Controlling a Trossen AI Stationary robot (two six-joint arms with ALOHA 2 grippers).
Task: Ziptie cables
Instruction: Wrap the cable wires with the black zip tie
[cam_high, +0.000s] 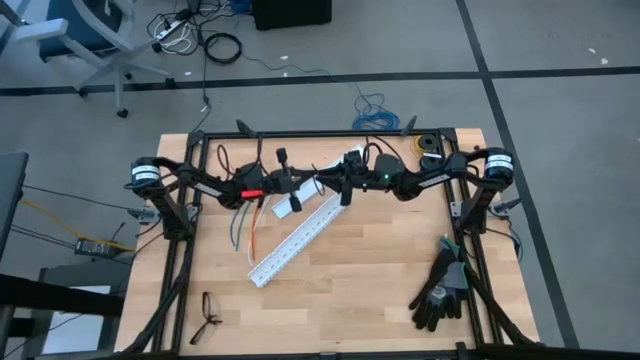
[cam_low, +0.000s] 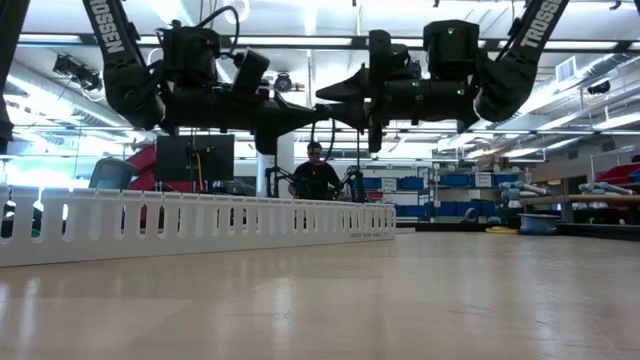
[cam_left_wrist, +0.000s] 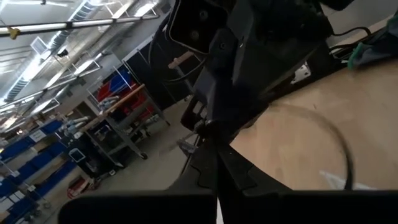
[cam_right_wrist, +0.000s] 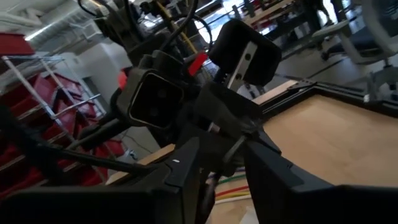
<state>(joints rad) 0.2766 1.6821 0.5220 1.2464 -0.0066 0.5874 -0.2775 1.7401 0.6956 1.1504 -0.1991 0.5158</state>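
Left gripper (cam_high: 292, 183): raised above the desk near the middle of its far edge, pointing toward the right arm, fingers pressed fully together. Whether anything sits between them cannot be told from these views.
Right gripper (cam_high: 335, 180): raised too, facing the left one tip to tip, just beside it. In its own wrist view the 2 dark fingers (cam_right_wrist: 186, 163) stand a narrow way apart; nothing is clearly seen between them.
Low view: both arms hang high over the wood, their pointed tips meeting in mid-air at (cam_low: 318, 108), well clear of the surface.
Cables (cam_high: 250, 222): thin orange, red and grey strands trailing down from under the left gripper onto the desk, left of centre, in the far half. Coloured strands also show below the fingers in the right wrist view (cam_right_wrist: 231, 188).
Ziptie: too thin to pick out with certainty here; cannot tell where it is.
White slotted duct (cam_high: 297, 240): lying diagonally across the middle of the desk, one end near the grippers, the other toward the near-left.
Black gloves (cam_high: 441, 291): near the right edge, toward the near-right corner.
Glasses (cam_high: 208, 316): near the near-left corner.
Desk (cam_high: 370, 290): pale wood inside a black frame.
Person (cam_low: 316, 175): in the room beyond the far edge, low view.
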